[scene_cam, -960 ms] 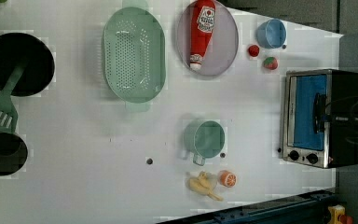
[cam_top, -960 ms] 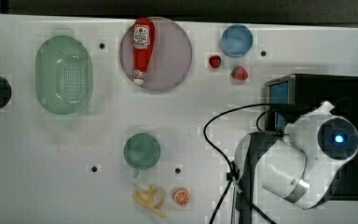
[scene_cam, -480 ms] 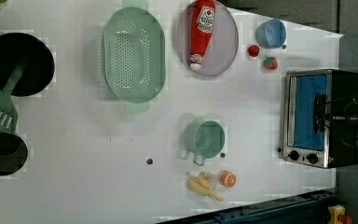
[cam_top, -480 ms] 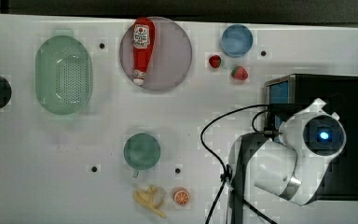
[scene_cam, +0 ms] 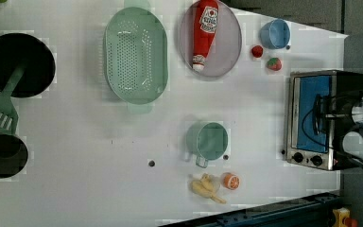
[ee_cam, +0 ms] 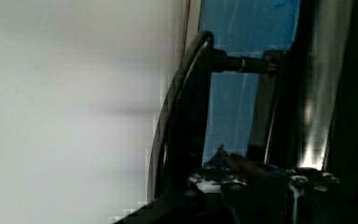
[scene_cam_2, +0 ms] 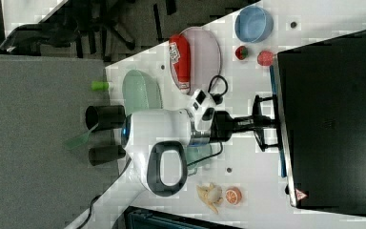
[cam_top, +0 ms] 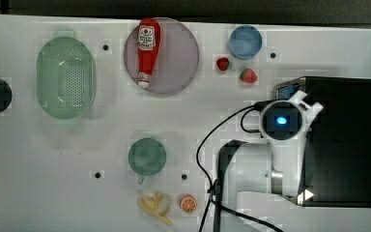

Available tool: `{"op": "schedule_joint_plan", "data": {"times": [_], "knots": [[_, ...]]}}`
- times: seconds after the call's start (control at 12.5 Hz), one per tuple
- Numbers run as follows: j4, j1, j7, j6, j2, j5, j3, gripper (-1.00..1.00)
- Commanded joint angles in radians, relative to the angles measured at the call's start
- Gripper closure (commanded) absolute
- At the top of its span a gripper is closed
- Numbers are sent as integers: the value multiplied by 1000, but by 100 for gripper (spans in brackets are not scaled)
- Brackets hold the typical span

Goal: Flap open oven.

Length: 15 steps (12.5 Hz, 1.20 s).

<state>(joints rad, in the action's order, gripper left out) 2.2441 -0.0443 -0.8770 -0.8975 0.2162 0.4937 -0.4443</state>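
Note:
The oven [cam_top: 340, 140] is a black box at the top view's right edge of the white table. Its blue glass door [scene_cam: 312, 113] stands slightly open in the left view, with black knobs [scene_cam: 307, 158] below it. My gripper [scene_cam_2: 265, 123] reaches steeply down from the right view's left onto the middle of the black bar handle [scene_cam_2: 259, 136], and is shut on it. The wrist view shows the handle bar [ee_cam: 182, 116] close up in front of the blue glass [ee_cam: 233, 107], with one finger [ee_cam: 256, 179] behind the bar. My white wrist [cam_top: 282, 121] covers the door's front edge.
A ketchup bottle [cam_top: 146, 50] lies on a grey plate [cam_top: 178, 63]. Near the oven sit a blue bowl [cam_top: 245, 42] and two strawberries [cam_top: 248, 76]. A green colander [cam_top: 66, 77], a green cup [cam_top: 147, 156], a banana [cam_top: 155, 205] and an orange half [cam_top: 188, 203] lie further off. My black cable [cam_top: 207, 145] loops beside the arm.
My wrist has moved toward the top view's left, off the oven's roof to its front edge, keeping the gripper on the handle. The door has begun to open.

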Motion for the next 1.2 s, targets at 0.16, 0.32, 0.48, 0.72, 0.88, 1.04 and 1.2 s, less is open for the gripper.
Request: {"op": "schedule_joint_plan", "data": {"times": [0.16, 0.32, 0.48, 0.72, 0.88, 1.04, 1.2], "knots": [[19, -122, 371, 36, 106, 121, 80, 65], [14, -169, 540, 101, 144, 185, 97, 65], [6, -221, 699, 158, 185, 259, 108, 65], [-34, -296, 896, 210, 281, 374, 117, 65], [-76, -338, 940, 237, 360, 413, 119, 65], [-136, -374, 951, 257, 443, 438, 120, 65], [-194, -405, 971, 293, 520, 443, 117, 65]]}}
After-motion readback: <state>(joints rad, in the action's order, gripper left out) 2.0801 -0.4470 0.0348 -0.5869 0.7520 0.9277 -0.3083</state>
